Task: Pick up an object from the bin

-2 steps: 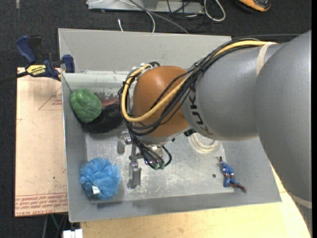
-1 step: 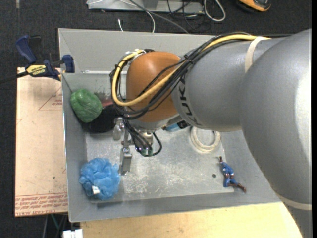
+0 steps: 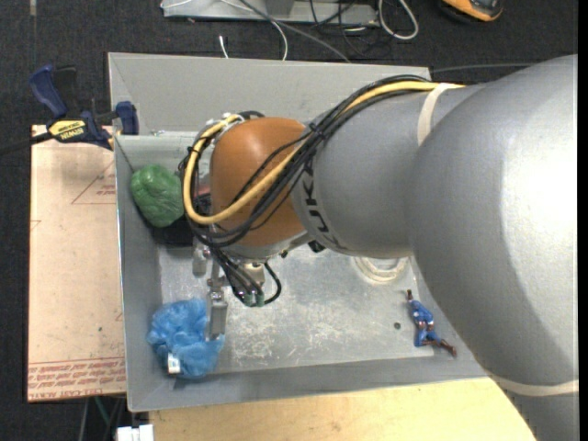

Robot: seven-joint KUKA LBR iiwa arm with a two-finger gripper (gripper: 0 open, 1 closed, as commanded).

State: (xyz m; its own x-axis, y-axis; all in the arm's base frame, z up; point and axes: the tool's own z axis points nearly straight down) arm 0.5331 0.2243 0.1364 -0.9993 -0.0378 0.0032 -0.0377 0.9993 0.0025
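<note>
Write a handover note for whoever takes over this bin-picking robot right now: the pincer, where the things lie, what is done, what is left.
Pincer: low in the bin's front left part, its tip at the top edge of the crumpled blue cloth. Whether it grips cannot be told.
Things: the blue cloth lies on the floor in the front left corner. A green lump sits at the back left. A small blue toy figure lies front right. A white ring is partly under the arm.
Done: the arm has reached the cloth.
Left: nothing is lifted yet; grasp one thing, probably the cloth, and raise it.
</note>
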